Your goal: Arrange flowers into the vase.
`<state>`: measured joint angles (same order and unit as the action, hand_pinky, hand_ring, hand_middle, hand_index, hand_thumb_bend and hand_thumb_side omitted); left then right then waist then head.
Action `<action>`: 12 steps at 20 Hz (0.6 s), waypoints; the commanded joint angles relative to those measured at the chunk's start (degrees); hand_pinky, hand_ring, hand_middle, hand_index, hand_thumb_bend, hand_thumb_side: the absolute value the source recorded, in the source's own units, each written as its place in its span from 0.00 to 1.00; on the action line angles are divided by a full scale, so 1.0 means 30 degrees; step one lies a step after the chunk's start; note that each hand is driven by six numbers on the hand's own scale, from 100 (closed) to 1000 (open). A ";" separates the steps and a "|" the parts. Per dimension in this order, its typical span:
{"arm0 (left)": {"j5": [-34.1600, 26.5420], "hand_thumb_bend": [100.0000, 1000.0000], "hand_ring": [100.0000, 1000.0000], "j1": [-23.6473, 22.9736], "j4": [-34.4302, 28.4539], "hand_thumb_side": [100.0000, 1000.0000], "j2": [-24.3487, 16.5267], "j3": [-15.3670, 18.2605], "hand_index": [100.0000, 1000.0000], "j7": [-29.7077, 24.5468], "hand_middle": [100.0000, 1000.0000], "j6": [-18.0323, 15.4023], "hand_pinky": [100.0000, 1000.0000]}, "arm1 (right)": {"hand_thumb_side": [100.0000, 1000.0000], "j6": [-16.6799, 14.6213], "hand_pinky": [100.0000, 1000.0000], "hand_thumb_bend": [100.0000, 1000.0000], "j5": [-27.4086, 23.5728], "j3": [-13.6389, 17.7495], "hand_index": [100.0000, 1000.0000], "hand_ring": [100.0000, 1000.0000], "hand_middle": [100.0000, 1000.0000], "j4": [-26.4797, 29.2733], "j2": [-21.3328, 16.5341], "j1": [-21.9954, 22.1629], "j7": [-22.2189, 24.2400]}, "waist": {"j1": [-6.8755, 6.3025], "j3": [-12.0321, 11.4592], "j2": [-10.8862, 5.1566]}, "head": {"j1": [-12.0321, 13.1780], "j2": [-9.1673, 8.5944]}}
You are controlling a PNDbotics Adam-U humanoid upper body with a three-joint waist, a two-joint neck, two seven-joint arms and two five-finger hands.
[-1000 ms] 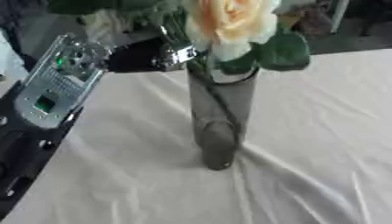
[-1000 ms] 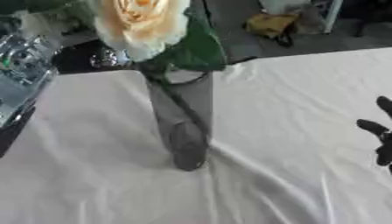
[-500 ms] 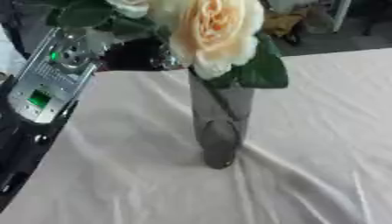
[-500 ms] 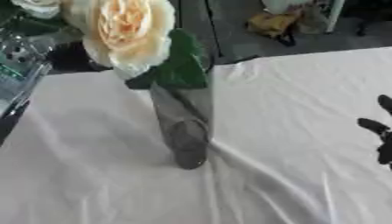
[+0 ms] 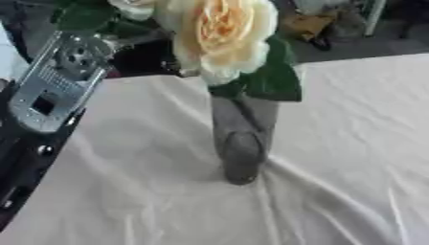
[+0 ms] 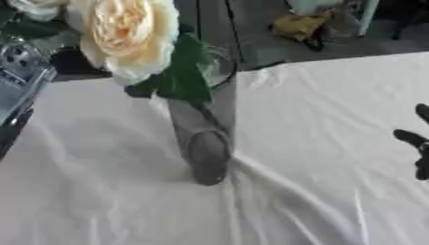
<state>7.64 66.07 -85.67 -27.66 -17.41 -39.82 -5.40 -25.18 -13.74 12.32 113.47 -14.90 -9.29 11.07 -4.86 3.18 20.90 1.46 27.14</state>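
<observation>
A dark grey glass vase (image 5: pixel 241 143) stands upright in the middle of the white cloth. A large cream rose (image 5: pixel 222 33) with green leaves (image 5: pixel 272 79) hangs over its rim, and a thin stem shows inside the glass. A second pale bloom (image 5: pixel 134 7) peeks in at the top left. My left arm's silver bracket (image 5: pixel 54 86) comes in from the left. My left hand (image 5: pixel 141 56) is a dark shape behind the rose, mostly hidden. My right hand (image 6: pixel 419 153) rests open at the right edge, apart from the vase.
The white tablecloth (image 5: pixel 335 143) has folds running out from the vase's base. Its far edge lies just behind the vase, with dark floor and a yellow object (image 5: pixel 306 24) beyond. My left arm's black forearm (image 5: pixel 16 182) runs along the table's left side.
The rose has come down and to the left, closer over the vase's rim. The left arm has barely moved. The vase and the right hand have stayed put.
</observation>
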 commanded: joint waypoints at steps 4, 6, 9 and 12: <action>-0.0100 0.00 0.94 0.0597 -0.0080 1.00 -0.0302 0.0284 1.00 0.0853 0.90 0.0006 0.97 | 1.00 0.0054 0.80 0.00 -0.0078 -0.0023 0.44 0.98 0.23 0.0373 -0.0412 -0.0156 0.0055 | -0.0248 0.0069 -0.0723 | 0.0116 -0.0130; -0.0456 0.00 0.94 0.0730 0.0161 1.00 -0.0192 0.0330 1.00 0.0852 0.91 0.0048 0.98 | 1.00 0.0043 0.80 0.00 -0.0070 -0.0042 0.44 0.98 0.23 0.0373 -0.0408 -0.0164 0.0087 | -0.0260 0.0103 -0.0709 | 0.0148 -0.0141; -0.0409 0.00 0.96 0.1120 0.0750 1.00 -0.0054 0.0486 1.00 0.0694 0.92 -0.0083 0.99 | 1.00 0.0056 0.80 0.00 -0.0063 -0.0061 0.44 0.99 0.23 0.0373 -0.0426 -0.0170 0.0118 | -0.0321 0.0163 -0.0704 | 0.0239 -0.0146; 0.0175 0.00 0.96 0.1575 0.1411 1.00 0.0136 0.0711 1.00 0.0376 0.92 -0.0484 0.98 | 1.00 0.0107 0.80 0.00 -0.0056 -0.0095 0.44 0.99 0.23 0.0373 -0.0458 -0.0197 0.0158 | -0.0409 0.0242 -0.0701 | 0.0349 -0.0158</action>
<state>7.60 69.19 -81.62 -26.58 -16.70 -38.48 -6.31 -24.90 -13.75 11.98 113.47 -14.92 -9.57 11.36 -5.45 3.92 20.90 2.23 27.13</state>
